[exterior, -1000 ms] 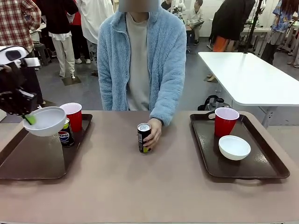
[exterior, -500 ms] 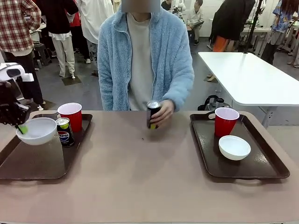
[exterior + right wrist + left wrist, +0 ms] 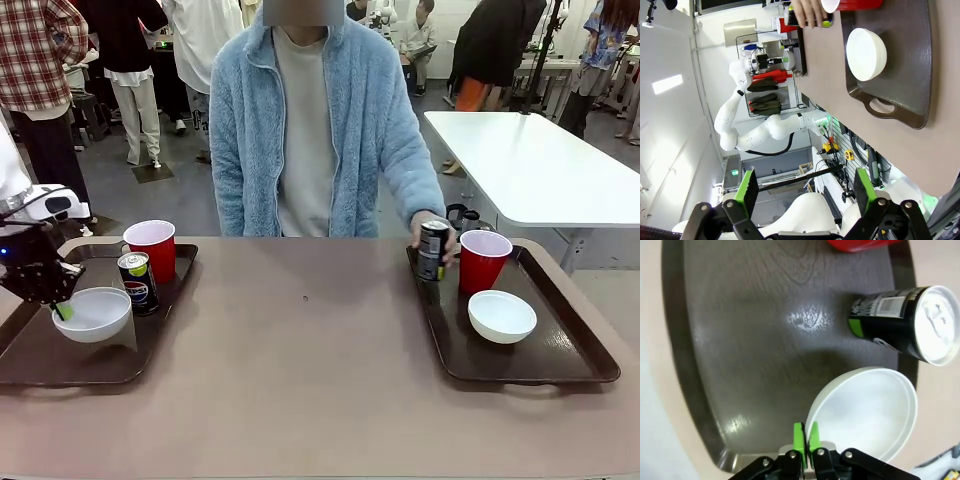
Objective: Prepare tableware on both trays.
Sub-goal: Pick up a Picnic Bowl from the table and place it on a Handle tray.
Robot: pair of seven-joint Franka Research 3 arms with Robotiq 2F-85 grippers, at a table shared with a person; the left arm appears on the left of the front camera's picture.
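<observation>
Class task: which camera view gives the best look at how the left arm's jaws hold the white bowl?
The left wrist view: the left gripper has its green pads pinched shut on the rim of the white bowl, seen close up. The front view shows that gripper and the bowl small, over the left tray.

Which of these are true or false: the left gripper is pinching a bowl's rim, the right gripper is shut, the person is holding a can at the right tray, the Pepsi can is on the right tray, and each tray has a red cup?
1. The left gripper pinches the rim of a white bowl. True.
2. The right gripper is shut. False: its fingers stand wide apart, holding nothing.
3. The person's hand holds a black can at the right tray. True.
4. The Pepsi can is on the right tray. False: it stands on the left tray.
5. Each tray has a red cup. True.
</observation>
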